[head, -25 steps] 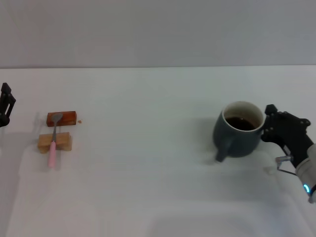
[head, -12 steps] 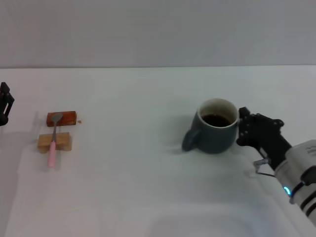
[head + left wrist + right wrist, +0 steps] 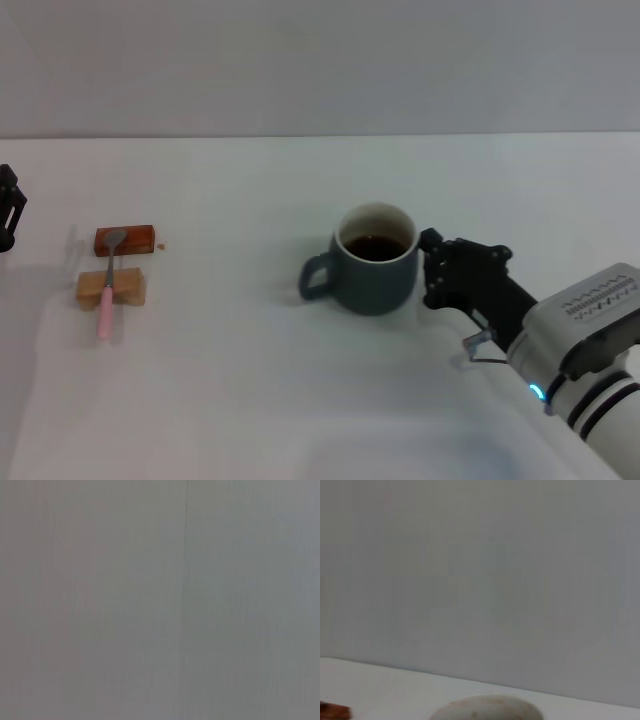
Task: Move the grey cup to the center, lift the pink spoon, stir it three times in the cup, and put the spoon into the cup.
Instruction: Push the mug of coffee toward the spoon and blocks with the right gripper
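The grey cup [image 3: 375, 262] stands upright near the table's middle in the head view, with dark liquid inside and its handle pointing left. Its pale rim also shows in the right wrist view [image 3: 487, 707]. My right gripper [image 3: 432, 270] is pressed against the cup's right side. The pink spoon [image 3: 106, 300] lies far left, its metal bowl on a reddish-brown block [image 3: 126, 240] and its handle across a tan block [image 3: 111, 288]. My left gripper [image 3: 8, 212] is parked at the left edge, beyond the blocks.
The white table [image 3: 230, 380] runs back to a grey wall. The reddish block's end shows in the right wrist view [image 3: 332, 711]. The left wrist view shows only grey wall.
The right gripper and the cup have slid left together from the right side toward the middle. The cup's handle has turned from front-left to left. The spoon and left arm have not moved.
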